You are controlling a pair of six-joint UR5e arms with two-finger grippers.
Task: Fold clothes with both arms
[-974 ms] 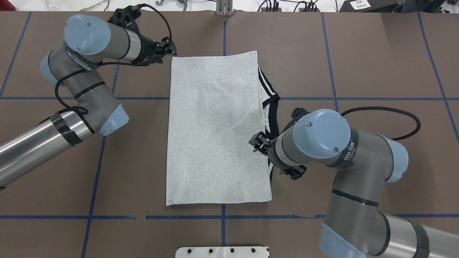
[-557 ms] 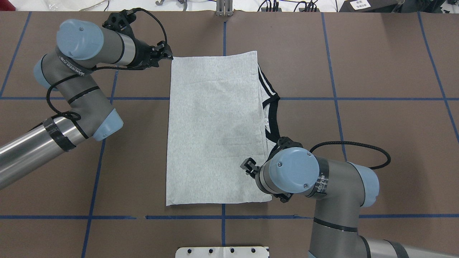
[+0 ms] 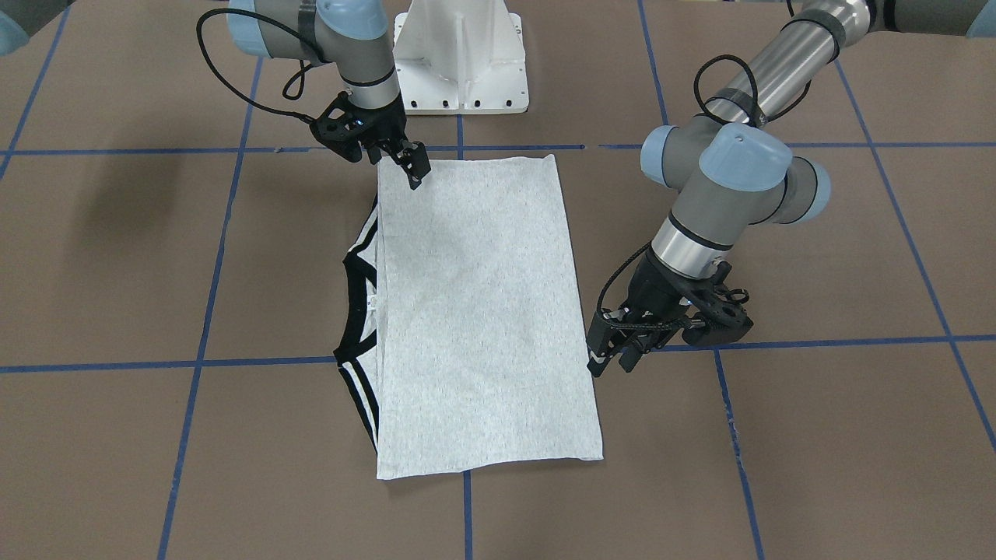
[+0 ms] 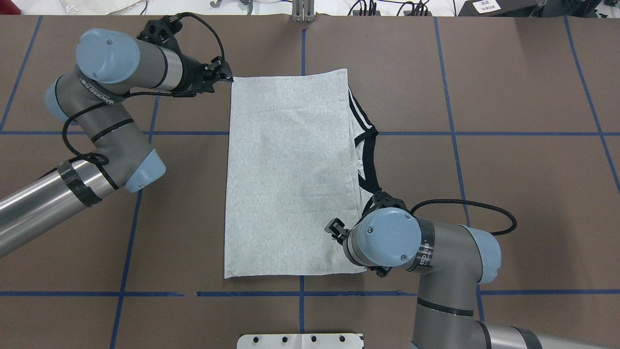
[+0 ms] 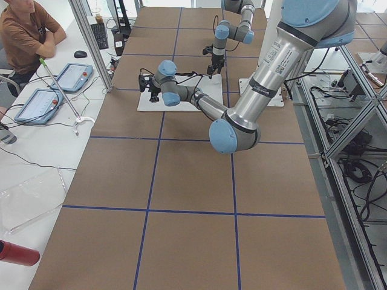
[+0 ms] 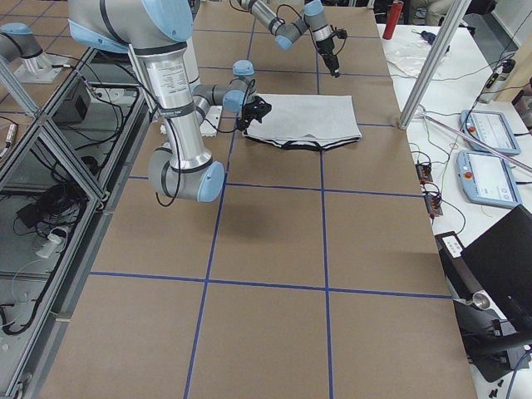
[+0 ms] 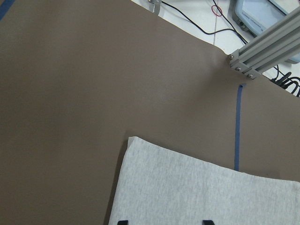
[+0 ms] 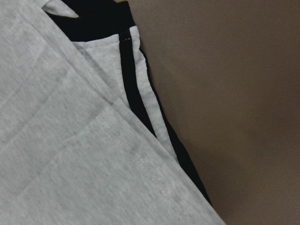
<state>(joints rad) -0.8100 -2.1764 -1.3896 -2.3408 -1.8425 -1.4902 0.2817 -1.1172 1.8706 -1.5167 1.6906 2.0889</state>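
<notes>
Bending sharply at the elbow, the left arm [image 4: 97, 121] reaches across the brown table [image 4: 508, 97] with its wrist slanting steeply down. The left gripper [image 4: 224, 75] sits at the far corner of the T-shirt [image 4: 290, 179] on that side. In its wrist view two black fingertips [image 7: 123, 221] stand well apart at the bottom edge, over the grey cloth just inside the corner, so its jaws are wide. Whether they touch the fabric I cannot tell.

The right arm [image 4: 436, 252] is tucked in close to the white pedestal [image 3: 463, 54], wrist pointing down. From the front, the right gripper [image 3: 414, 165] hangs over the shirt's near corner on its own side. From overhead its wrist joint covers most of it, and its own camera shows only cloth and table, but it stands wide open.

The shirt lies flat mid-table, folded into a long rectangle with plain grey facing up. Its black neckband [image 4: 370, 160] and the black stripes [image 8: 126, 70] peek out along the edge by the right arm; the rest lies under the fold.
</notes>
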